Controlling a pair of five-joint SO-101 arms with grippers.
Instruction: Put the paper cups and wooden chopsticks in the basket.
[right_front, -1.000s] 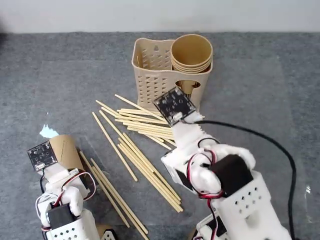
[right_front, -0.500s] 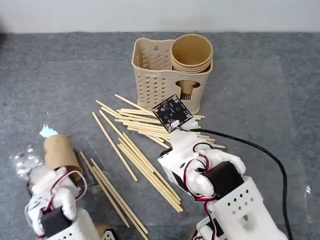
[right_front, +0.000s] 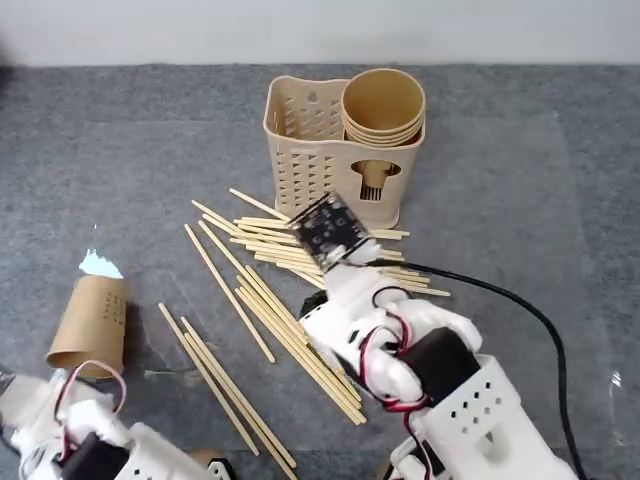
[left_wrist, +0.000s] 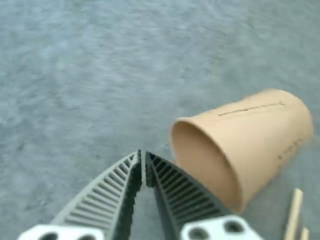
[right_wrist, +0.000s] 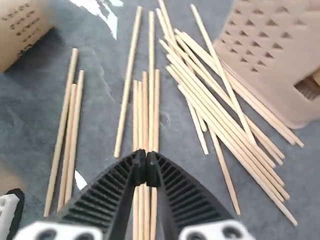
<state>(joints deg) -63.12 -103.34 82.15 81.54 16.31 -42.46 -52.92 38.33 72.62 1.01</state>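
Observation:
A brown paper cup (right_front: 89, 322) lies on its side at the table's left; the same cup (left_wrist: 245, 140) shows its open mouth beside my left gripper (left_wrist: 142, 159), which is shut and empty, just short of the rim. Wooden chopsticks (right_front: 280, 300) lie scattered across the middle. My right gripper (right_wrist: 145, 161) is shut with nothing in it, hovering over a bundle of chopsticks (right_wrist: 145, 210). The beige basket (right_front: 310, 150) stands at the back with several stacked paper cups (right_front: 384, 105) in its right compartment.
A pale blue scrap (right_front: 98, 264) lies just beyond the fallen cup. The right arm's black cable (right_front: 530, 310) runs over the mat on the right. Open grey mat extends left of the basket and along the right side.
The left arm has pulled back toward the near left corner, leaving the cup lying on the mat. The right arm has drawn back and left from the basket to above the chopsticks.

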